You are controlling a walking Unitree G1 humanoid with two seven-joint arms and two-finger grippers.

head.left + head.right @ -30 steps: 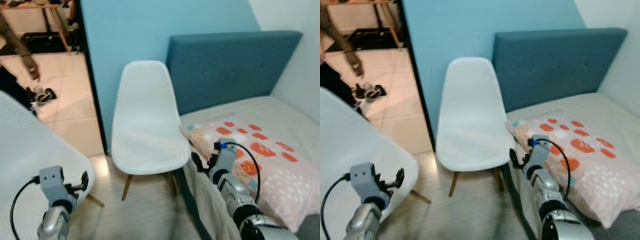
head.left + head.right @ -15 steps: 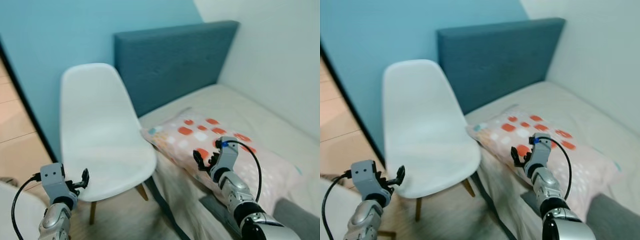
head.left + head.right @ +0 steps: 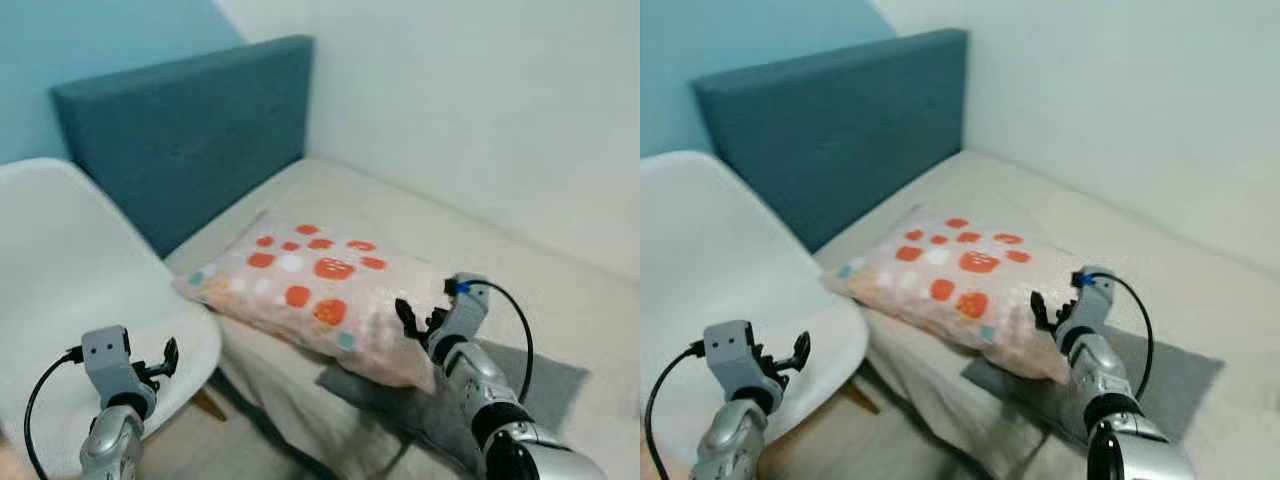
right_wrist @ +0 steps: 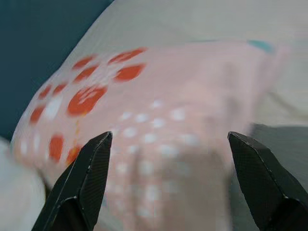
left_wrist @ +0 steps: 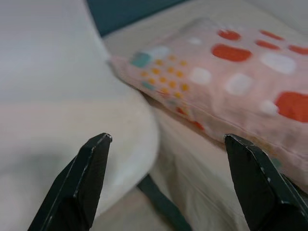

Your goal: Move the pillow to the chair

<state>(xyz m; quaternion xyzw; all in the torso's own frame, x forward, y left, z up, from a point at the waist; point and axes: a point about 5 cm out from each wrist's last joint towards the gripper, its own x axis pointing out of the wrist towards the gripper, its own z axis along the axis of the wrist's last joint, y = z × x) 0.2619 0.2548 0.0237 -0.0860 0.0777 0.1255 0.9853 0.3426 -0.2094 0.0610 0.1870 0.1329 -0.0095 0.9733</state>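
A pink pillow (image 3: 318, 294) with orange, white and teal spots lies flat on the bed, near its front edge. A white plastic chair (image 3: 60, 270) stands to the left of the bed, its seat close to the pillow's left corner. My right gripper (image 3: 418, 318) is open and hovers just short of the pillow's right end (image 4: 163, 139). My left gripper (image 3: 165, 358) is open, low over the chair seat's front edge (image 5: 62, 130), apart from the pillow (image 5: 231, 82).
A teal padded headboard (image 3: 180, 130) stands behind the chair and bed. A white wall (image 3: 480, 110) runs along the bed's far side. A grey cushion (image 3: 520, 375) lies on the beige sheet (image 3: 420, 225) under my right arm.
The camera has swung to the right: the doorway has left the view, and chair and pillow have slid left. My right gripper now sits at the pillow's right end.
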